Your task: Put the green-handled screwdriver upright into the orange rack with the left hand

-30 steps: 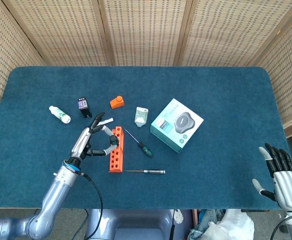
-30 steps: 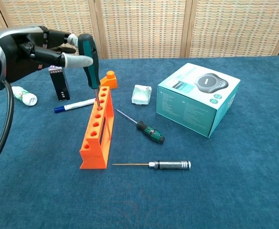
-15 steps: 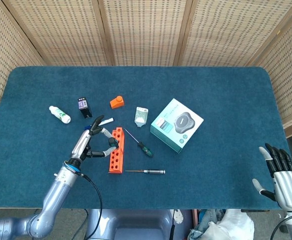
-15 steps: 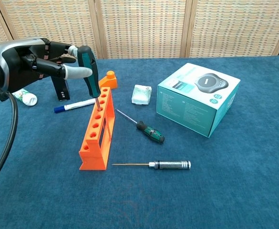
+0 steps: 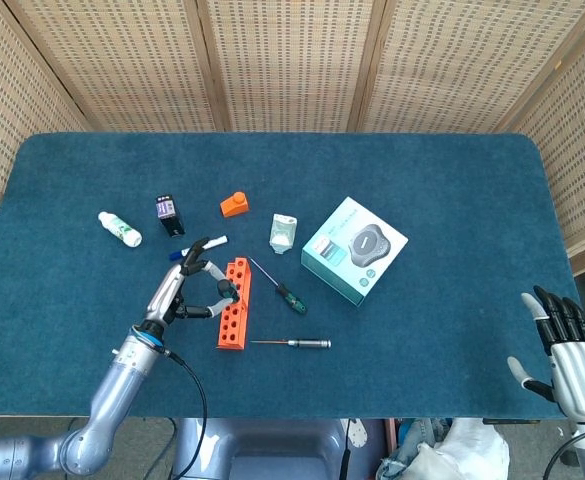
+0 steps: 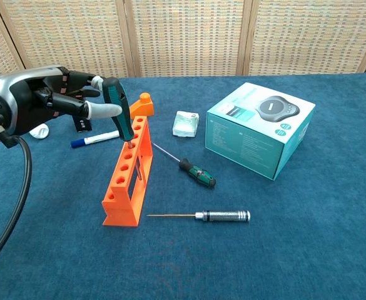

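My left hand (image 6: 42, 103) grips the dark green handle of a screwdriver (image 6: 120, 112) between thumb and fingers. Its shaft goes down into a hole near the far end of the orange rack (image 6: 126, 184), and the tool stands nearly upright, leaning slightly left. From the head view, the left hand (image 5: 179, 287) sits just left of the rack (image 5: 234, 315). A second screwdriver with a green-and-black handle (image 6: 198, 174) lies flat on the cloth right of the rack. My right hand (image 5: 562, 350) rests open at the table's near right corner.
A silver-handled precision screwdriver (image 6: 223, 216) lies to the right of the rack's near end. The teal box (image 6: 261, 128) stands to the right. Behind the rack are a blue marker (image 6: 95, 139), a white packet (image 6: 186, 123), a small orange block (image 6: 145, 100) and a white bottle (image 5: 119, 229).
My left hand has come down, sinking the screwdriver's shaft deeper into the rack hole. The rack has shifted slightly toward the near edge. The right hand has not moved.
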